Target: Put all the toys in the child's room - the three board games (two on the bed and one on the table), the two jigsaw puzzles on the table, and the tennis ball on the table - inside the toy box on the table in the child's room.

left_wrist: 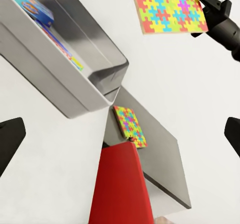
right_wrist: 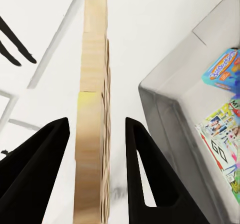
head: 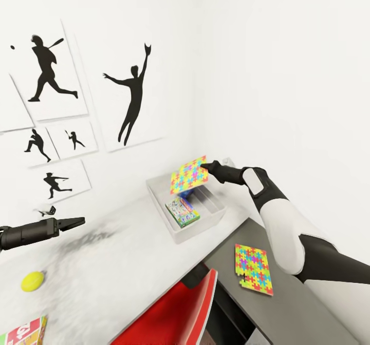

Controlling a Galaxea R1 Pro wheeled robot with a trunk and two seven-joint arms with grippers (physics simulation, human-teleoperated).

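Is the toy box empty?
No. The toy box holds two board games, and the right gripper holds a jigsaw puzzle above it.

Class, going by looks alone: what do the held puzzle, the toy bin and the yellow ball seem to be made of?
Held jigsaw puzzle, in the right pincer: probably wood, since its edge shows pale, grainy layers under a glossy printed face. Toy box: smooth grey plastic or metal with soft sheen; hard to tell which. Tennis ball: matte yellow-green, likely felt, though too small to confirm.
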